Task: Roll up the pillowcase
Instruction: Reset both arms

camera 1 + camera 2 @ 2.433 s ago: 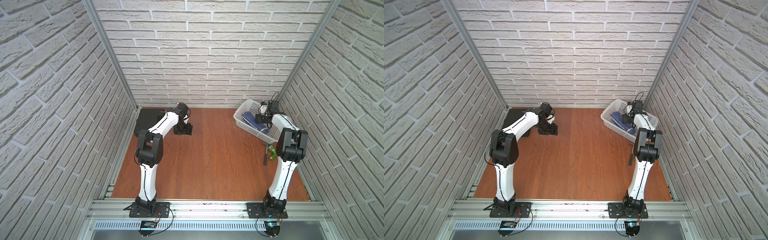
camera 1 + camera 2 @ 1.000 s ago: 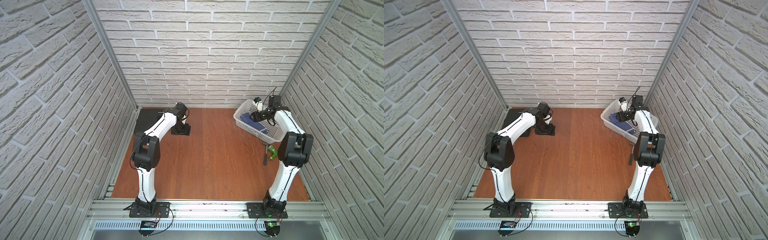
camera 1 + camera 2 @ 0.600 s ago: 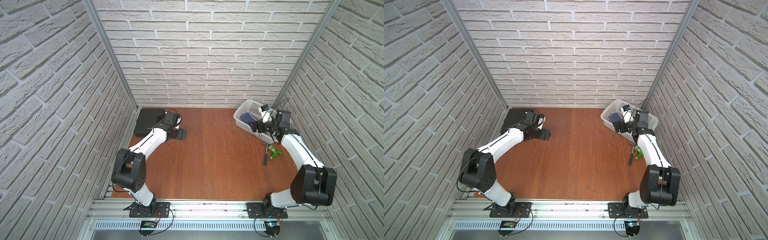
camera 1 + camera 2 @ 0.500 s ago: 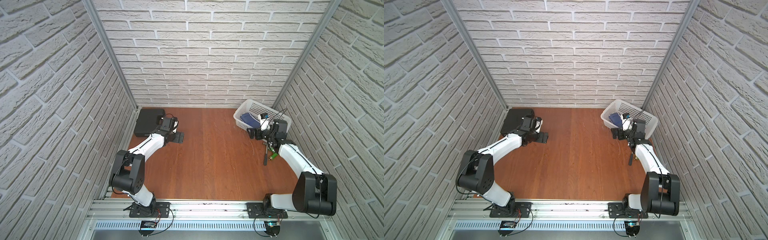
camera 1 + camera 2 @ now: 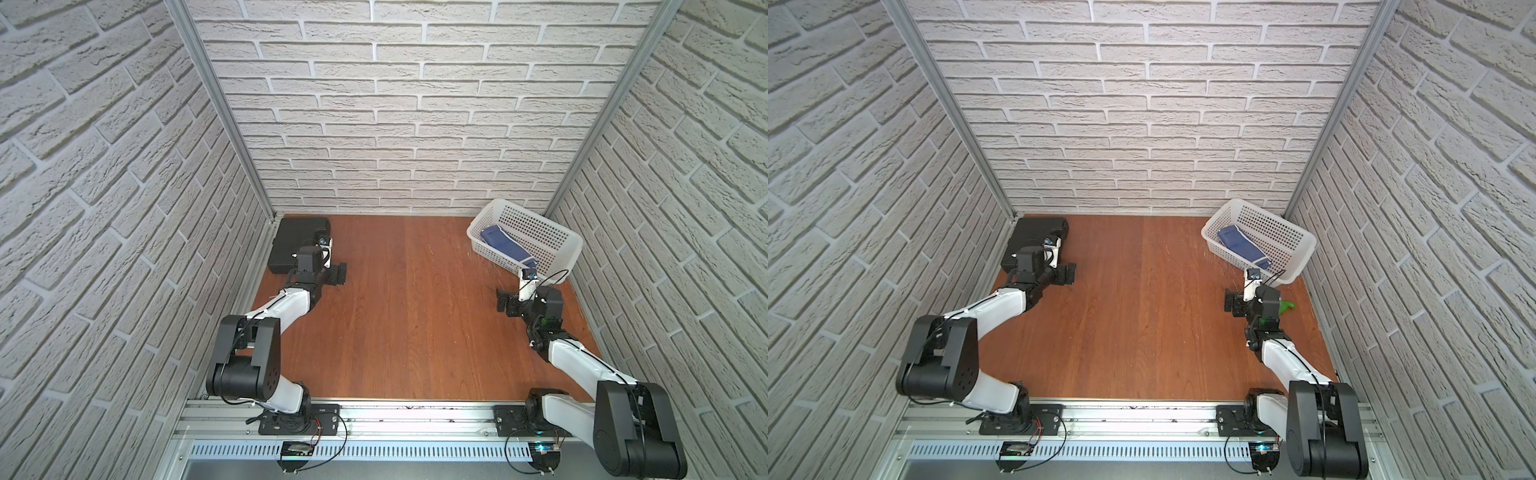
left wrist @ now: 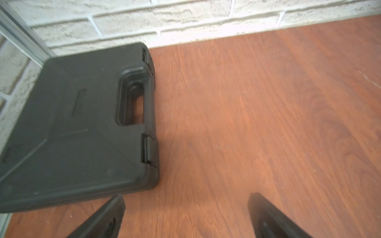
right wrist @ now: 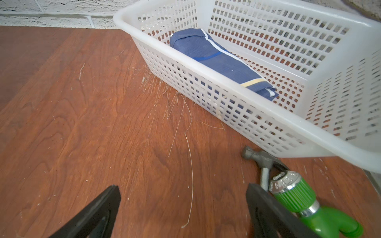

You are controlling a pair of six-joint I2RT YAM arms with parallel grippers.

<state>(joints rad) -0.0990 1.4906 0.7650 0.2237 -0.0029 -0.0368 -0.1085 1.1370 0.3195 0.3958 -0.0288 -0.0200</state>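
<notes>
**Both grippers wide open and empty; pillowcase bundled in basket**

- Wooden table: both top views show all of it. Each wrist view gets only its own far corner.
- Black case: shut and flat in the far left corner, against the wall. The left wrist view shows the handle cut-out and latches, slightly blurred. The top views show only a dark slab.
- White mesh basket: far right corner, set at an angle to the walls. The right wrist view shows the near wall up close.
- Pillowcase: inside the basket, a compact blue bundle lying along the near wall. Its white and yellow stripes read clearly only in the right wrist view. In a top view it is a blue lump with a faint white stripe.
- Left gripper: low over bare wood just beside the case. The wrist view shows the jaws spread wide with nothing between them.
- Right gripper: just in front of the basket, jaws wide apart and empty.
- Green hose nozzle: on the table beside the right finger. A top view shows only a green sliver past the wrist.
- Hammer: head by the basket's near wall. Clear only in the right wrist view.
</notes>
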